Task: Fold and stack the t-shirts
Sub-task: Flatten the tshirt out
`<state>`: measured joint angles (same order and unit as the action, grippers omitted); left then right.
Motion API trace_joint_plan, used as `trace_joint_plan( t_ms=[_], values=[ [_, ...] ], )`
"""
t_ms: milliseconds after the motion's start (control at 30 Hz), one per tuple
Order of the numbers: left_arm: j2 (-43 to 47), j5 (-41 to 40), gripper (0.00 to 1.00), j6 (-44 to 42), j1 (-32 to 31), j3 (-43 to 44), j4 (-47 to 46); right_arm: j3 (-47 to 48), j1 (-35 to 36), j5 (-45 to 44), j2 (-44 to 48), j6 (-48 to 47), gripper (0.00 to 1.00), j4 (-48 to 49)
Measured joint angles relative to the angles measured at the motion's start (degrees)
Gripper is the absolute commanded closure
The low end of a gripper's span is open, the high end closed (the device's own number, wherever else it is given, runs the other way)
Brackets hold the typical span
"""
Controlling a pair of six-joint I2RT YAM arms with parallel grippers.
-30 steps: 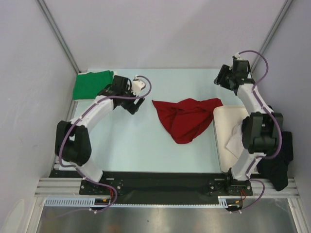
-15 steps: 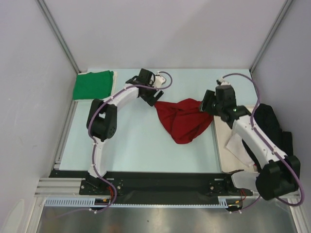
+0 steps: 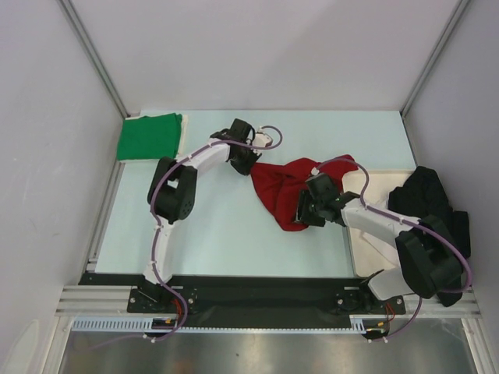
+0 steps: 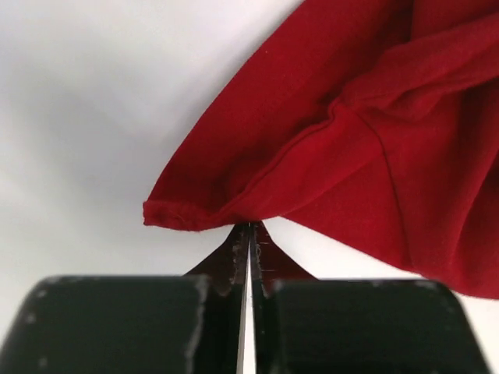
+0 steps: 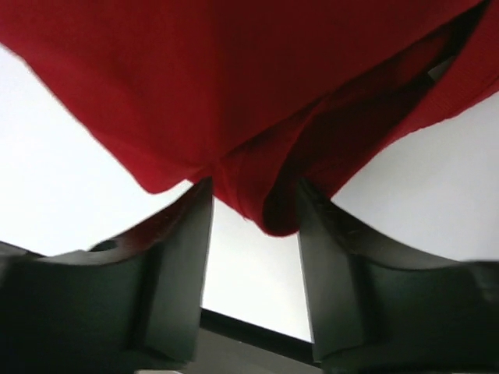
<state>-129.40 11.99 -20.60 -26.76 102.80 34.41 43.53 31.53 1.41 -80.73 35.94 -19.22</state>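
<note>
The deep red t-shirt (image 3: pixel 284 191) lies crumpled mid-table, apart from the bright green t-shirt (image 3: pixel 148 136), which lies folded flat at the back left corner. My left gripper (image 3: pixel 251 165) is at the red shirt's upper left corner. In the left wrist view the left gripper (image 4: pixel 249 227) is shut, pinching the red t-shirt (image 4: pixel 351 140) at its hem, which draws to a point. My right gripper (image 3: pixel 302 212) sits over the shirt's lower right part. It (image 5: pixel 251 191) is open, with a fold of the red t-shirt (image 5: pixel 234 93) hanging between its fingers (image 5: pixel 183 257).
A black garment (image 3: pixel 427 199) is heaped at the right edge, partly over a flat cream board (image 3: pixel 368 238). Grey walls close in the table at the back and both sides. A black rail (image 3: pixel 249 292) runs along the near edge.
My left gripper reached the red shirt's corner and closed on it. The right arm swung from the back right down onto the shirt's lower right part, jaws staying open.
</note>
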Motion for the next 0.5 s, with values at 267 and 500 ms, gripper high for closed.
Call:
trace_joint_plan(
  t_ms=[267,500],
  values=[
    [4.66,-0.04,1.0,-0.22,0.5,-6.97,-1.55,0.13,-0.02,0.11,-0.57,1.11,1.0,-0.66],
    [22.43,0.31,1.0,0.11,6.19,-12.44,0.26,11.21,-0.28,-3.61,12.24,-3.23,1.0,-12.35]
  ],
)
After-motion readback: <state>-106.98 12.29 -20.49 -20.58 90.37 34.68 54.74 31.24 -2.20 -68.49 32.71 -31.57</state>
